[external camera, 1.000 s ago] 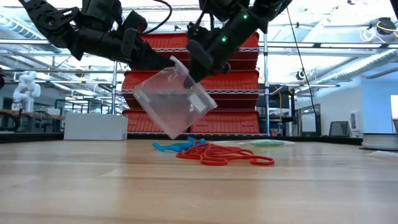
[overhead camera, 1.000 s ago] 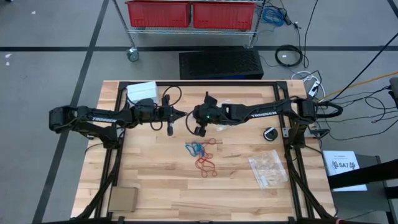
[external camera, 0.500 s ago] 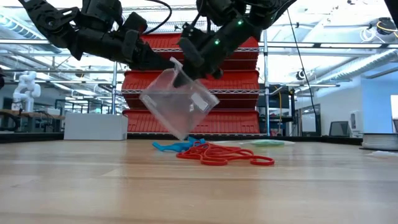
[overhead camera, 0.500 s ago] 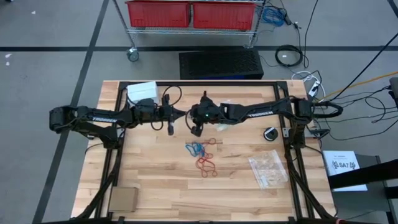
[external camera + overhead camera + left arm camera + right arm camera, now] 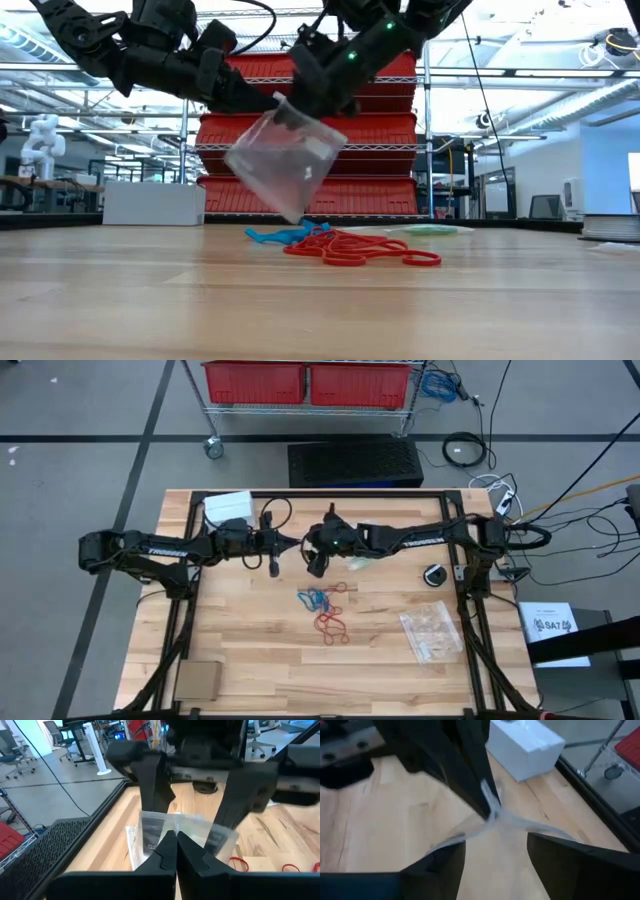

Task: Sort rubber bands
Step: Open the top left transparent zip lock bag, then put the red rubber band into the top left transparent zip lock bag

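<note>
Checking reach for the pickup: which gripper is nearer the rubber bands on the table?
Right. The right gripper hangs just behind the rubber bands; the left gripper is a little farther left.

Robotics lab: red bin racks point(image 5: 370, 150)

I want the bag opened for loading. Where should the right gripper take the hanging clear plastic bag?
On the free top rim of the clear plastic bag, opposite the corner pinched by the left gripper, coming from the side of the right gripper. The bag hangs tilted, mouth up, above the rubber bands.
</note>
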